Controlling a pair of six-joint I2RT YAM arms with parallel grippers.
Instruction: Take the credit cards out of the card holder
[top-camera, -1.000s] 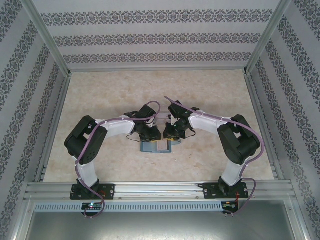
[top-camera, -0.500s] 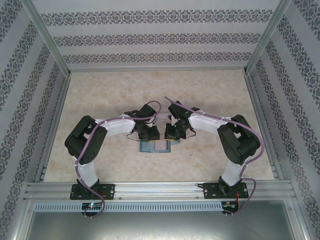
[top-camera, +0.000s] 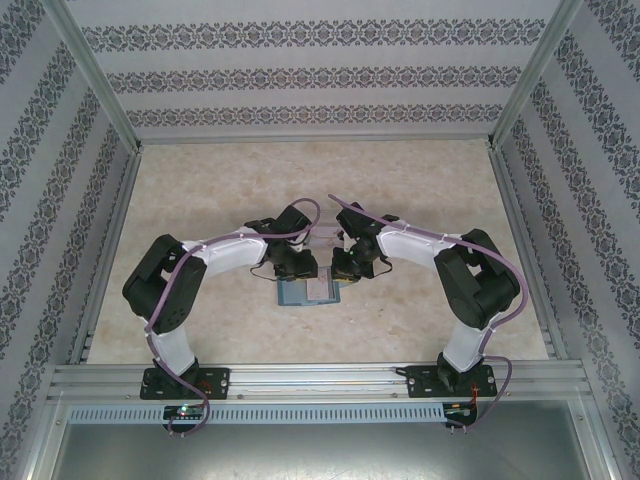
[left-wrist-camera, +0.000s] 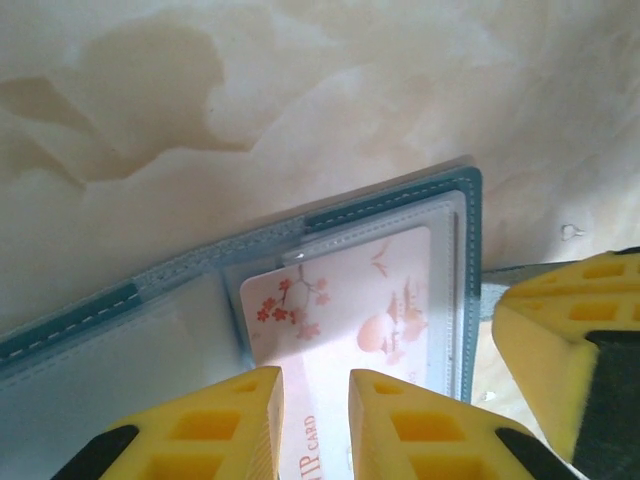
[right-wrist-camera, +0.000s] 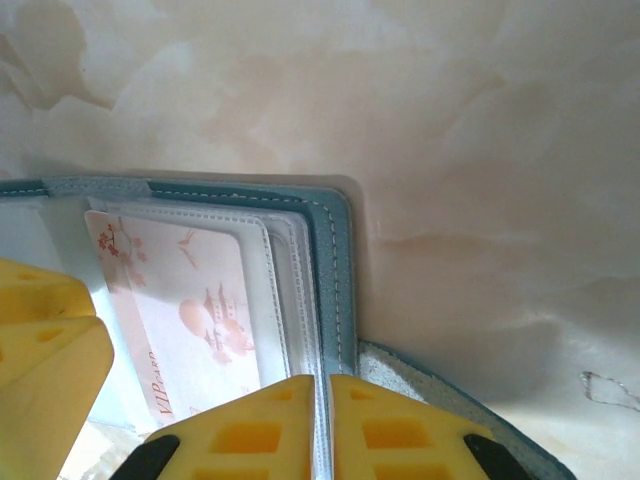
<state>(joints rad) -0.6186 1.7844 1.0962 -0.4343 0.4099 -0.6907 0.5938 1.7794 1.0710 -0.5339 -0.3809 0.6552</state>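
In your top view, the card holder (top-camera: 306, 293) lies open at centre frame on the worktop (top-camera: 420, 180), with both arms bent over it. Your left gripper (left-wrist-camera: 315, 385) has its fingers (left-wrist-camera: 225, 420) a narrow gap apart over the pale, blossom-printed credit card (left-wrist-camera: 345, 295), at the bottom of the wrist frame. Your right gripper (right-wrist-camera: 322, 388) has its fingers pinched together on the card holder's teal edge, bottom centre.

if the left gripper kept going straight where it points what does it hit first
Probably the pink-printed card in the open card holder, lying directly ahead of the left gripper; how near is unclear.
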